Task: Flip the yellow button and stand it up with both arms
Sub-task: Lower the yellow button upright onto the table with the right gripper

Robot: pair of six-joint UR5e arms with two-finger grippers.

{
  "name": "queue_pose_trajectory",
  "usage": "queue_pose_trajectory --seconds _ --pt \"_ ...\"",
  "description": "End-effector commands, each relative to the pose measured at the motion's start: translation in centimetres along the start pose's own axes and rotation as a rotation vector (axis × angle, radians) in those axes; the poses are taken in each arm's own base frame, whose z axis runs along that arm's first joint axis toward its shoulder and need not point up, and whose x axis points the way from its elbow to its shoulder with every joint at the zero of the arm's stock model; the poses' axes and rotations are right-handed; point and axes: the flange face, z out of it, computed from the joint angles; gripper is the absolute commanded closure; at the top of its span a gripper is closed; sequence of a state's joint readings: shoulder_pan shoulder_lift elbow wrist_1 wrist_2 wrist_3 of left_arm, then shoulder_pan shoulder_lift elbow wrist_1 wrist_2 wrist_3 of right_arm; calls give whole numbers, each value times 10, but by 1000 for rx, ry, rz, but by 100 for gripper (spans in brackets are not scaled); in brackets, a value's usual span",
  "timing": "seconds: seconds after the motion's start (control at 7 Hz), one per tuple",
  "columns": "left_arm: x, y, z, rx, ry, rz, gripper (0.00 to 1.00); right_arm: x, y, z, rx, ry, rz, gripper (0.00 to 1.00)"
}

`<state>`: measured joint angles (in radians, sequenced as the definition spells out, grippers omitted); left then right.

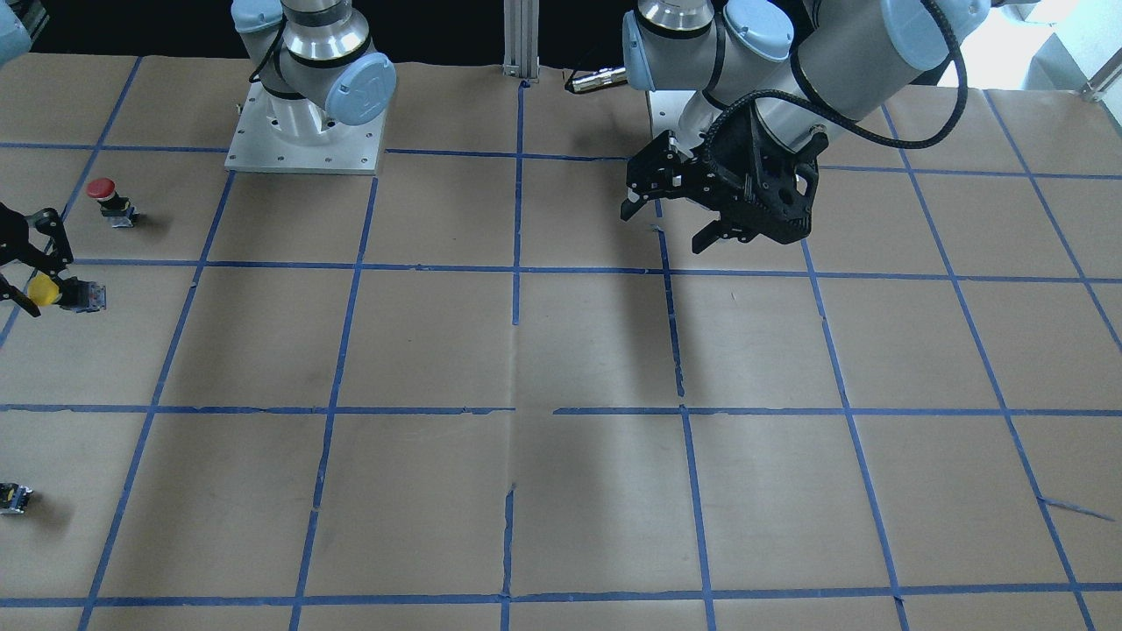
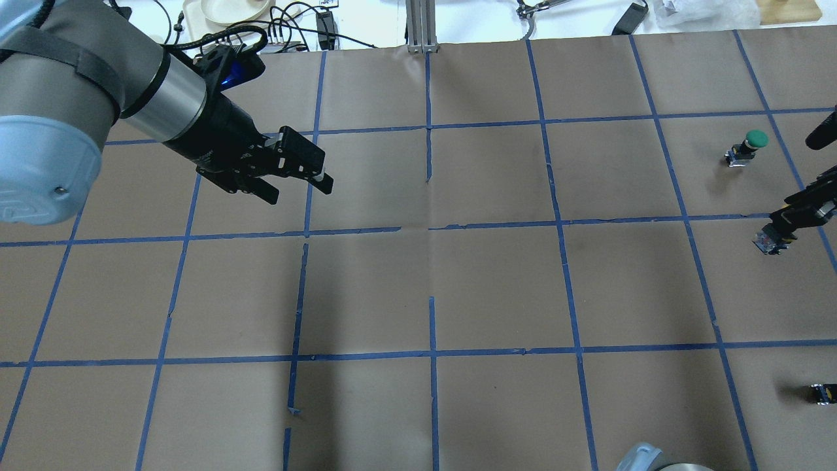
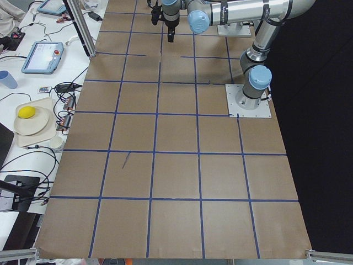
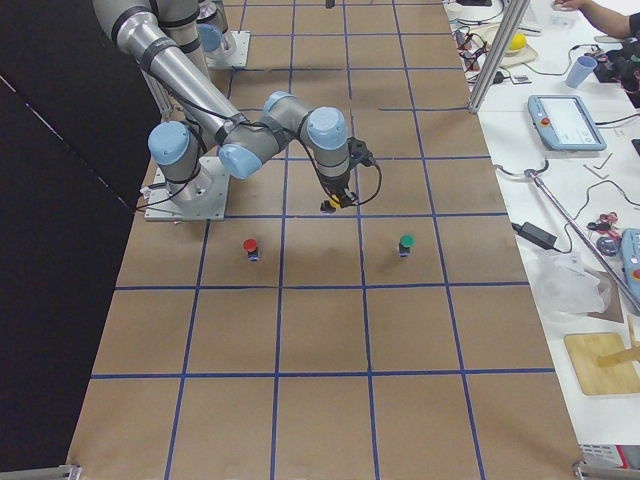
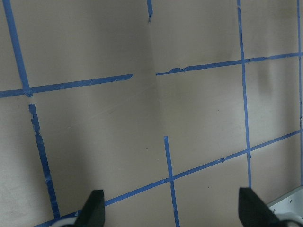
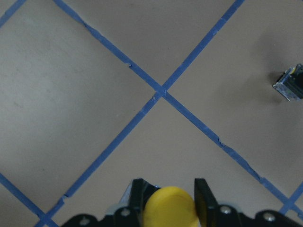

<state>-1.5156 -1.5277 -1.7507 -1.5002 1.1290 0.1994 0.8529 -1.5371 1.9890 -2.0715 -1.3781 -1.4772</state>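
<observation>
1. Counter (image 1: 596, 350): brown paper cover, blue tape grid (image 1: 517, 267) across it.
2. Red-capped button (image 1: 112, 200) upright, upper left, front-facing view.
3. Green-capped button (image 2: 746, 146) upright, upper right, overhead view.
4. Small dark block (image 1: 14, 498), lower left edge, front-facing view.
5. Metal base plate (image 1: 302, 149), top left.

- The yellow button (image 6: 169, 206), between the fingers (image 6: 202, 191) of the right gripper (image 6: 169, 190), has a smooth, plastic-looking cap with a soft sheen.
- Those fingers are black and matt, plastic by their look; the fingers (image 5: 93, 205) of the left gripper (image 5: 171, 204) look the same.
- Beneath both pairs of fingers the table (image 5: 118, 132) is covered in brown paper, matt and lightly creased.
- The blue tape (image 6: 142, 75) ahead of the right fingers is matt, its edges frayed and torn in places.
- Behind the left fingers, the left arm (image 2: 171, 98) shows a band of satin silver metal; its light-blue joint cap (image 2: 39, 163) is smooth with a dull shine.
</observation>
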Motion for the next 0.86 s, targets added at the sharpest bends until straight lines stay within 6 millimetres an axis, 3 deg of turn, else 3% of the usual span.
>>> queue_pose_trajectory --seconds 0.0,0.43,0.71 --pt "0 0 0 -1 0 -1 0 6 31 9 20 14 -193 82" --pt "0 -1 0 0 3 -1 0 22 60 18 68 33 -443 81" --pt "1 -1 0 1 4 0 0 31 63 35 99 33 -567 81"
